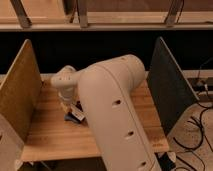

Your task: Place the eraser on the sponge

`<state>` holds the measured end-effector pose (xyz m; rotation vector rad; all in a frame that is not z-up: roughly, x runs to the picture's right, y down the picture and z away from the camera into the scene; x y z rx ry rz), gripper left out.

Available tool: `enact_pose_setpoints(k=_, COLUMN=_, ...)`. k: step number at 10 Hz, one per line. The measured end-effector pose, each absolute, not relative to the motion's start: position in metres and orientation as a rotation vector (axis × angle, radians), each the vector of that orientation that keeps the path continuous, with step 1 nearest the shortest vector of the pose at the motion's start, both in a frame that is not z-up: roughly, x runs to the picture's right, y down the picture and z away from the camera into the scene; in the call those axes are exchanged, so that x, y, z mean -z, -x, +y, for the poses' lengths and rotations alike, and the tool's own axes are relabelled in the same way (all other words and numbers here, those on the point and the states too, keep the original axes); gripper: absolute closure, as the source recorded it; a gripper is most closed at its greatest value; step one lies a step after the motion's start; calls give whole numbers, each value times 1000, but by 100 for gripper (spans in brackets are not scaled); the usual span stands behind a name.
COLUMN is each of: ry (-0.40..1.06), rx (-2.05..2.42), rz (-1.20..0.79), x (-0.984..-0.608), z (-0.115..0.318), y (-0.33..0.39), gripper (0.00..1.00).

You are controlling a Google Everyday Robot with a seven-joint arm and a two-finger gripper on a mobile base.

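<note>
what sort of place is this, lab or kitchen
Probably a robot test lab: a wooden table fenced by side panels, loose cables at right, the arm's gripper low over the table's left.

— How does the arm (112, 95) stand?
— One thick white link (120, 130) rises from the lower right edge, leans up and to the left, and fills the middle of the view.
— And beyond it?
— At its top it bends into a shorter part that reaches left to a rounded joint (65, 80). From there the wrist (66, 97) turns straight down.
— The gripper?
— The gripper (73, 114) hangs under the wrist, pointing down, low over the left half of the worktop (50, 135), close beside the big link.
</note>
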<state>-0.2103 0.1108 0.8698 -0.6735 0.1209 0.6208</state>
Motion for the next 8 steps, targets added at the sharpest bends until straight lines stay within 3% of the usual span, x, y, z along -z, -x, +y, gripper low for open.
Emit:
enact_pose_setpoints(k=5, ry=674, rx=-620, rz=121, x=-870, z=111, y=210, gripper=35)
enact_pose_setpoints(k=7, ry=674, rx=-620, rz=121, x=-870, z=111, y=210, gripper=21)
enact_pose_setpoints(k=8, ry=674, rx=-620, rz=121, x=-870, z=111, y=210, gripper=20)
